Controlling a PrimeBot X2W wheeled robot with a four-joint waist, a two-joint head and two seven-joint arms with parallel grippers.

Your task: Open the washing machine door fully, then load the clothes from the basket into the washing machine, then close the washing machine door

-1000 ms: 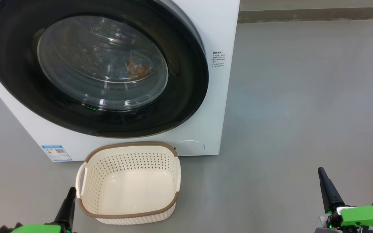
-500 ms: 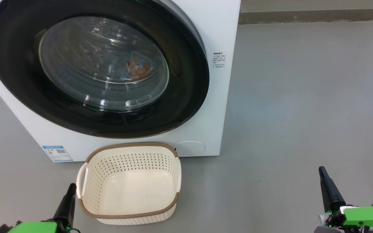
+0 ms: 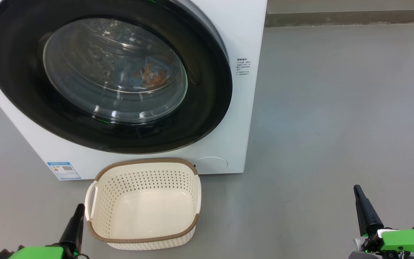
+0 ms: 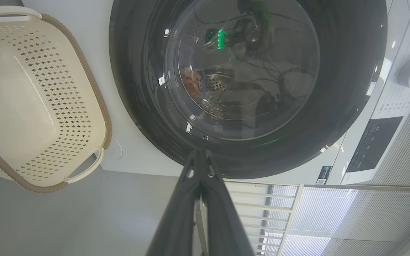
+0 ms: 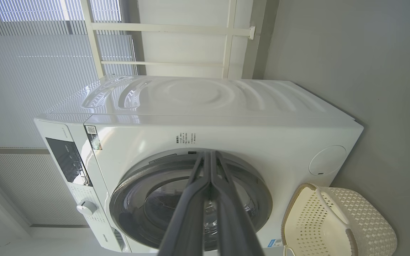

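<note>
Now both pairs of jaws are pressed together and pinch nothing. The left jaws point forward close beside the left handle (image 3: 90,199) of the basket (image 3: 146,159); whether they touch it I cannot tell. The basket stands on the floor (image 3: 336,108), just to the right of those jaws and well to the left of the right jaws. Ahead of the 2 pairs stands the washing machine (image 3: 252,118), its door (image 3: 207,118) closed against the front. Behind the door's glass (image 3: 84,64), ahead of the left jaws, the clothes (image 3: 151,77) lie in the drum (image 4: 222,89), blue with orange-brown print.
</note>
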